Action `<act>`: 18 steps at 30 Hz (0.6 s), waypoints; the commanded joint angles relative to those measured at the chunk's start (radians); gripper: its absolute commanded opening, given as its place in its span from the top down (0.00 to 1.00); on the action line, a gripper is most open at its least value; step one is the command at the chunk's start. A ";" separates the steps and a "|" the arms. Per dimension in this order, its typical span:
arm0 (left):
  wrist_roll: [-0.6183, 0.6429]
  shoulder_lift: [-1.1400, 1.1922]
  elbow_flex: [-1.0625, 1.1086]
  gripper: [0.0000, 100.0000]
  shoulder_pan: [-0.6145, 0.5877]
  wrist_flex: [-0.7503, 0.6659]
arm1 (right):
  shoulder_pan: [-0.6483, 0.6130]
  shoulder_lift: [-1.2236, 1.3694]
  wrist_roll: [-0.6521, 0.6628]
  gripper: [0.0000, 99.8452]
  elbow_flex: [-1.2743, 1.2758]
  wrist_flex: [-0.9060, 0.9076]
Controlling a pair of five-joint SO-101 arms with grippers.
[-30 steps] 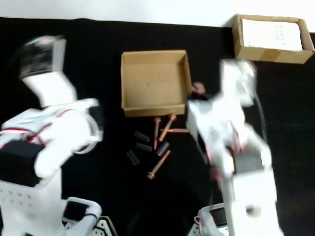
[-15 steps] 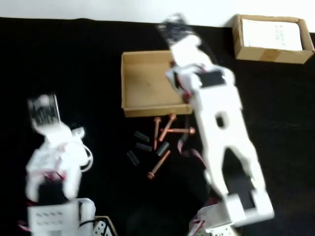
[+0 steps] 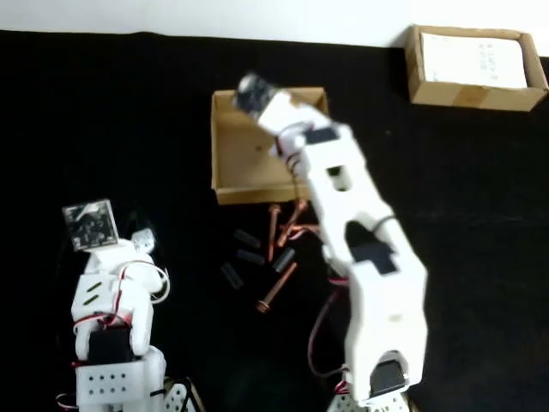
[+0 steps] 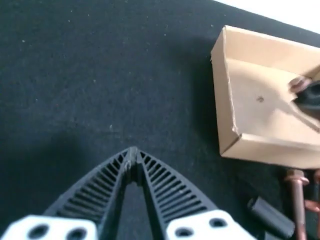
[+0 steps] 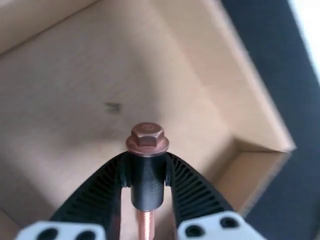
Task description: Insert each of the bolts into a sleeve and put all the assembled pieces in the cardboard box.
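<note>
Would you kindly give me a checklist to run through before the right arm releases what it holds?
1. The bolt seated in the sleeve: ok, its head rests on the sleeve's end.
2. The right claw gripping the sleeve: ok.
3. The sleeve over the cardboard box floor: ok.
4. The left claw apart from the box: ok, shut over the table.
5. Drop height above the box floor: cannot tell.

A matte black cloth (image 3: 111, 112) covers the tabletop across nearly the whole high view; the left wrist view shows it flecked with pale lint. A white strip (image 3: 214, 15) runs along the top edge of the frame. In the upper right corner sits a small cardboard carton (image 3: 467, 96) holding a white sheet (image 3: 474, 58).
</note>
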 commanded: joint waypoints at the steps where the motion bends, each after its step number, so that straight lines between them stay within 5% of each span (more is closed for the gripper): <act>1: 0.002 0.036 0.022 0.99 -0.005 -0.054 | -0.028 -0.015 0.029 0.99 -0.056 -0.035; 5: 0.002 0.044 0.022 0.99 -0.004 -0.058 | -0.048 -0.021 0.028 0.98 -0.067 0.077; 13: 0.002 0.048 0.022 0.99 -0.004 -0.058 | -0.056 -0.160 0.023 0.82 -0.065 0.289; 18: 0.002 0.048 0.022 0.99 -0.004 -0.058 | -0.061 -0.366 -0.196 0.89 -0.059 0.470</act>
